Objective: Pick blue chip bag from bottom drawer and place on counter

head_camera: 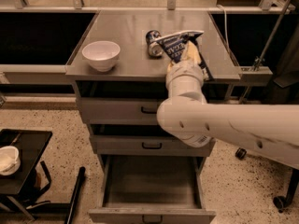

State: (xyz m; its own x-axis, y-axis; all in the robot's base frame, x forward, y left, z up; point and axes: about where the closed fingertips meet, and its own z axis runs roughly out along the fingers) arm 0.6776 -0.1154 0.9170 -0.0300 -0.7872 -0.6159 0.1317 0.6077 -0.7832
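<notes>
Risk: the crinkly navy-blue chip bag hung just right of a small metal soda can lying on its side; drifting left while lowering might have set the can rolling.
Risk two: letting go near the right edge of the flat grey metal surface might have dropped the bag off.
Pincer: the pincer was clamped on the bag's lower part, over the surface's right half.
Arm: the thick white arm reached in from the near right, wrist level.
Drawer: the deep grey bottom drawer stood open.

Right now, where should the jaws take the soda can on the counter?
Mid-body, from above, probably: the soda can lies on its side on the counter, one end toward the camera, so jaws close left-right across its round wall. The gripper, just right of it, is shut on the blue chip bag.
</notes>
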